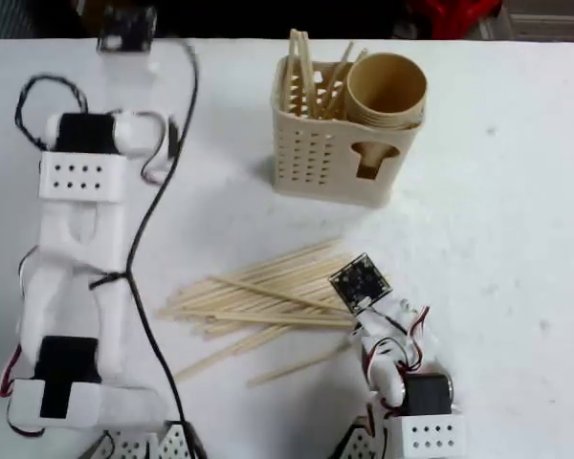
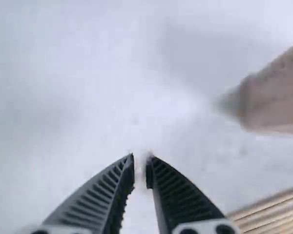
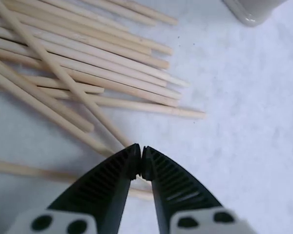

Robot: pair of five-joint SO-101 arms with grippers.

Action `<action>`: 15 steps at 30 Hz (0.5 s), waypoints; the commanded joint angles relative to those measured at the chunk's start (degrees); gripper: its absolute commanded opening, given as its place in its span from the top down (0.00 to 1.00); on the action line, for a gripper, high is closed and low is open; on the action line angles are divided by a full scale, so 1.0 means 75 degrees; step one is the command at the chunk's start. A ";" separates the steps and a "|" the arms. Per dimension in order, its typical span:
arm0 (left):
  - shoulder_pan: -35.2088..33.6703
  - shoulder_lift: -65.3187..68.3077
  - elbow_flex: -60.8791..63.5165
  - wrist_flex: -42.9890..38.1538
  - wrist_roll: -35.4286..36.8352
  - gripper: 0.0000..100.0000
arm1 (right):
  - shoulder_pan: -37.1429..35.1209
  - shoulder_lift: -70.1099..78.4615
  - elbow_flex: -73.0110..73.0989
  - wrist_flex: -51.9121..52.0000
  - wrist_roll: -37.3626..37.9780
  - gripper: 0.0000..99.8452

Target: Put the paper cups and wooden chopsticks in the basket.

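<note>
The wooden chopsticks (image 3: 88, 73) are judged light, thin and stiff; one is best pinched at its middle. The right gripper (image 3: 139, 161) is seen closed, nothing held.

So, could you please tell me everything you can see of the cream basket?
The cream plastic basket is a rectangular box with rows of small holes in its walls and a keyhole-shaped cut-out in the front. It stands upright on the white table. Several wooden chopsticks stand in one side; stacked tan paper cups fill the other.
</note>
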 commanded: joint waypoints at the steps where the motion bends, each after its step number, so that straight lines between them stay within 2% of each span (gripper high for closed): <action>1: -0.0686 -0.0393 0.2309 -0.1817 -0.0504 0.93 | 0.0404 -0.0041 -0.0633 0.0053 0.0105 0.98; 6: -0.1248 -0.0381 0.4349 -0.4173 -0.0809 0.93 | 0.0463 -0.0018 -0.1278 0.0041 0.0539 0.98; 9: -0.1248 -0.0369 0.5181 -0.5275 -0.0856 0.93 | 0.0451 0.0182 -0.1911 0.0041 0.0539 0.94; 12: -0.1237 -0.0369 0.5404 -0.5849 -0.0856 0.93 | 0.0076 0.1260 -0.2825 0.0006 0.0527 0.91; 15: -0.1377 -0.0322 0.5427 -0.6037 -0.0856 0.93 | -0.0932 0.3276 -0.3950 -0.0006 0.0516 0.91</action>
